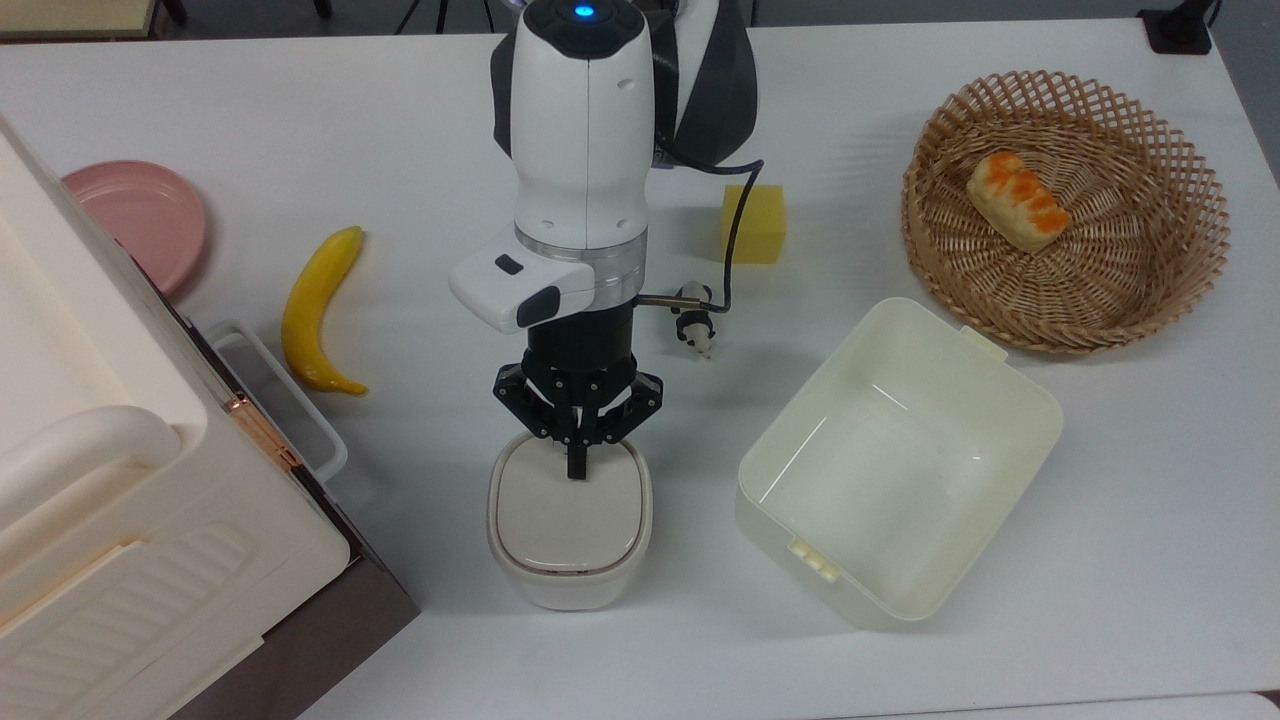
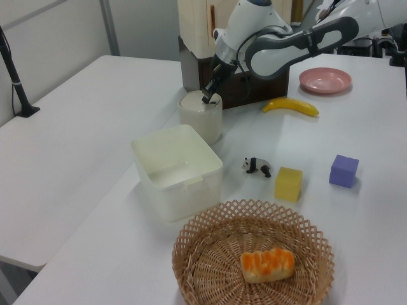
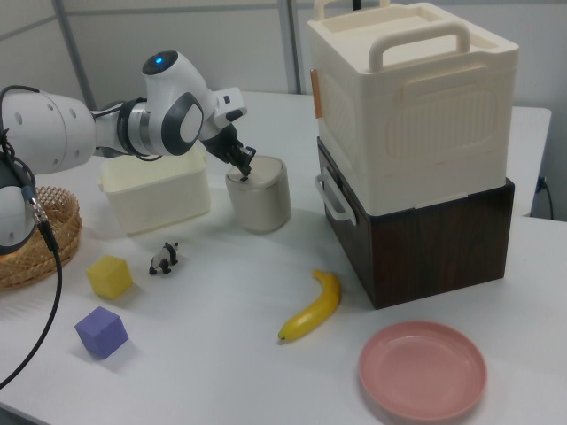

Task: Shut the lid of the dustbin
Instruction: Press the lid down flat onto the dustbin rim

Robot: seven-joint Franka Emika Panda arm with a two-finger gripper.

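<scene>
The small cream-white dustbin point(image 1: 570, 590) point(image 2: 201, 124) point(image 3: 259, 202) stands near the table's front edge in the top view. Its beige lid point(image 1: 570, 520) point(image 2: 196, 100) point(image 3: 264, 168) lies flat across the top, level with the rim, so the inside is hidden. My gripper point(image 1: 575, 468) point(image 2: 206, 98) point(image 3: 244, 166) points down with its fingers shut together. The tips touch the lid near the edge closest to the arm, and nothing is held between them.
In the top view, an open cream tub point(image 1: 748, 478) sits right of the bin, with a wicker basket point(image 1: 1210, 230) holding bread point(image 1: 1018, 200) behind it. A panda toy point(image 1: 695, 332), yellow cube point(image 1: 754, 224), banana point(image 1: 318, 305), pink plate point(image 1: 140, 215) and big storage box point(image 1: 100, 480) surround the arm.
</scene>
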